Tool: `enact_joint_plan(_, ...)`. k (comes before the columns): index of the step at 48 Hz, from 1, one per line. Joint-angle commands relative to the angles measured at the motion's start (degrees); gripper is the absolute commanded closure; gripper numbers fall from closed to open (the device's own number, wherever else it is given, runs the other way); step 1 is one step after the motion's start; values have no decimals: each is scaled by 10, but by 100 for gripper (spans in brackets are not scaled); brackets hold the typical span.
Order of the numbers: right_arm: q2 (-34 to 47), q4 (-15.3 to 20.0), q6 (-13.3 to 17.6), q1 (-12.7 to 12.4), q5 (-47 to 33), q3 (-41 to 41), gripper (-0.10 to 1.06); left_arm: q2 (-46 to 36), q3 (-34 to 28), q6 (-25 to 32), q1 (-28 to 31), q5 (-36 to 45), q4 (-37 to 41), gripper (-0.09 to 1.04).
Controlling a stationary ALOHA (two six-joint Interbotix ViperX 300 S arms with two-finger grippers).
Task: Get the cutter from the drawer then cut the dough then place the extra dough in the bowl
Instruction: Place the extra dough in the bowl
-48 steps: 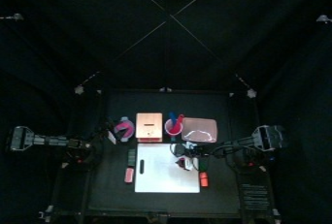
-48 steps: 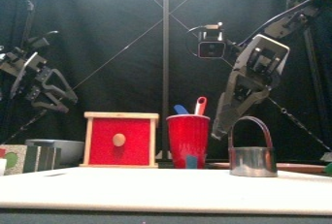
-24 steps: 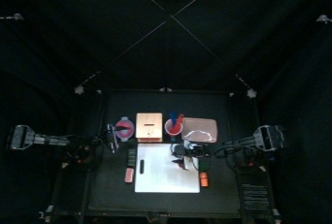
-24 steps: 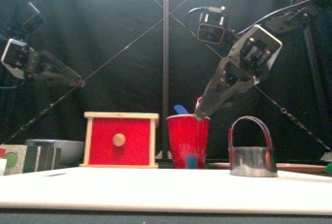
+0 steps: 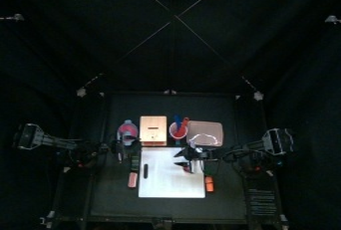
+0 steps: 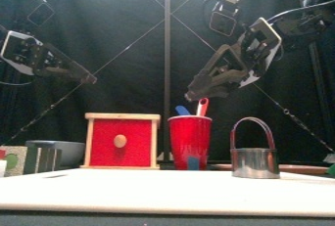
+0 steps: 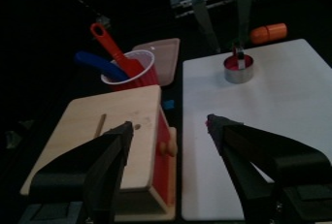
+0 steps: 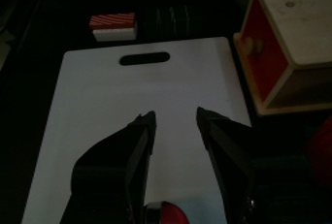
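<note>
My left fingers (image 7: 104,160) are spread wide and hold nothing. They hang in the air to the left of the pale wooden box with a red drawer front (image 7: 101,139). My right fingers (image 8: 136,155) are spread too. They are up high over the flat white cutting board (image 8: 143,102).

The round metal cutter with a wire handle (image 6: 256,152) stands on the right part of the board, below my right hand. The front view shows its shiny wall and the tall loop of wire over it. My left wrist view looks down into it, so it shows as a small round ring. My right wrist view shows only a part of it. That view shows the smooth board, the box's corner and a small red and white toy (image 8: 113,23) just past the board.

The front view shows the red plastic cup (image 6: 190,140) beside the box, with a blue and a red toy knife standing in it. It also shows the blue-grey bowl (image 6: 63,152) far left on the surface. The top, left wrist and front views show the flat pink tray (image 7: 162,48) near the cup.

The top view shows a pink spot (image 5: 128,128) in the bowl. It is too small for me to tell what it is.
</note>
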Motion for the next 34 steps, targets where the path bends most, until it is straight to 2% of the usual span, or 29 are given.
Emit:
enact_joint_plan(1,-22,-1,-1,-2,-25,-4,19,18,-25,-1,-10,-6,-1,-1)
enact_joint_plan(34,-23,-1,-2,-6,-53,-6,19,35,-24,-1,-17,-6,-9,-1)
